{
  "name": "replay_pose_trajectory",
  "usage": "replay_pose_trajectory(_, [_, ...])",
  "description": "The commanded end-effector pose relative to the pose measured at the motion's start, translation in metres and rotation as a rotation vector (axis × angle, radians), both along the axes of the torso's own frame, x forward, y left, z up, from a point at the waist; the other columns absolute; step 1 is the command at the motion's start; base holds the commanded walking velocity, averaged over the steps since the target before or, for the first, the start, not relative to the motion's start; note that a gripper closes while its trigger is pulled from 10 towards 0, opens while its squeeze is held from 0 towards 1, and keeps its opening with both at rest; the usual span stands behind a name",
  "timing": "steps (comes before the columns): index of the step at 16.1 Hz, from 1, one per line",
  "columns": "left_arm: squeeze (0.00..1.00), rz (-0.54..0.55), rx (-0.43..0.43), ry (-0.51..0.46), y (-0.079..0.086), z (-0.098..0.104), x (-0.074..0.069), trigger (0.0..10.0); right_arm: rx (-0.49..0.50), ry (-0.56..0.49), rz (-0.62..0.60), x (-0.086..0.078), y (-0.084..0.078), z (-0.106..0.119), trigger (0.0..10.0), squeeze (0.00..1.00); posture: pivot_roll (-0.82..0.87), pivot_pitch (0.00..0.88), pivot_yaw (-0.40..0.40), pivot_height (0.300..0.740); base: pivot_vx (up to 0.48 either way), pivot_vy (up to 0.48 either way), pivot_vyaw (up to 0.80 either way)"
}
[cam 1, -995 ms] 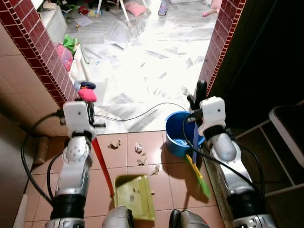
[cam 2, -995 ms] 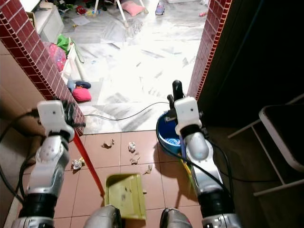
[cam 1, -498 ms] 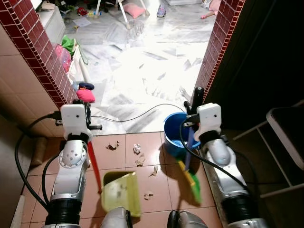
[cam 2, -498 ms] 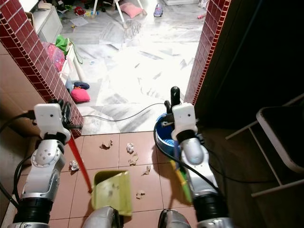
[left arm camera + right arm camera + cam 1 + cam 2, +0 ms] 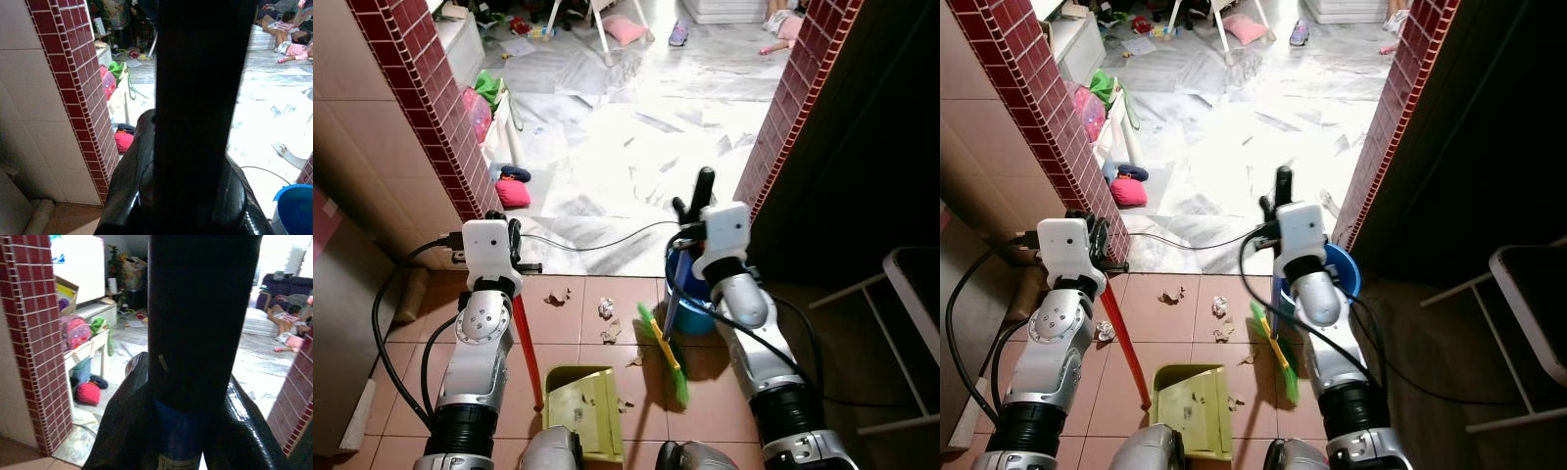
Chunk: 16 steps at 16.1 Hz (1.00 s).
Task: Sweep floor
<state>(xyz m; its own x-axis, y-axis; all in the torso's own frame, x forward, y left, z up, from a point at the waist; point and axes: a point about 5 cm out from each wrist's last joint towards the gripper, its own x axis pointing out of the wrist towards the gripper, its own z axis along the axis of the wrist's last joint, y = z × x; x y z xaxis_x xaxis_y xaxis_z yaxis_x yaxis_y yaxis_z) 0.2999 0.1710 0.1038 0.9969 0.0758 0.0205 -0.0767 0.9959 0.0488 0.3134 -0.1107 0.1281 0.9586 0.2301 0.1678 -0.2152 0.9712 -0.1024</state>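
No legible text, brand or number noted; the label on my broom handle (image 5: 173,458) is too blurred to read.

Left claw (image 5: 499,230) is gripping the red-handled dustpan (image 5: 583,411) on the tiles; right claw (image 5: 697,201) is holding the green broom (image 5: 663,343) slanted beside the blue bucket (image 5: 697,311), paper scraps (image 5: 605,308) lying between.

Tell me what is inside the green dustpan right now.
A few small dark specks lie in the green dustpan. Its near end is hidden behind the robot's body at the picture's bottom edge, so anything there cannot be seen.
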Motion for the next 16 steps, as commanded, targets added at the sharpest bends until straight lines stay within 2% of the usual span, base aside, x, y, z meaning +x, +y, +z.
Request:
replay_pose_trajectory(1, [0.0, -0.014, 0.021, -0.026, 0.0, 0.008, 0.004, 10.0, 0.006, -0.033, -0.011, 0.004, -0.002, 0.008, 10.0, 0.0, 0.03, 0.046, 0.001, 0.74, 0.0, 0.0, 0.0])
replay_pose_trajectory(7, [0.0, 0.002, 0.004, -0.026, -0.008, 0.006, 0.002, 10.0, 0.01, -0.02, 0.008, 0.004, 0.002, 0.008, 10.0, 0.0, 0.04, 0.056, -0.031, 0.74, 0.0, 0.0, 0.0])
replay_pose_trajectory(11, [0.0, 0.003, 0.012, -0.042, -0.012, 0.01, 0.006, 10.0, 0.003, -0.02, 0.016, 0.004, 0.002, 0.008, 10.0, 0.0, 0.03, 0.07, -0.041, 0.74, 0.0, 0.0, 0.0])
replay_pose_trajectory(16, [0.0, 0.041, 0.032, -0.058, -0.003, 0.018, 0.013, 10.0, -0.002, -0.02, 0.006, 0.002, -0.001, 0.008, 10.0, 0.0, 0.02, 0.087, -0.039, 0.74, 0.0, 0.0, 0.0])
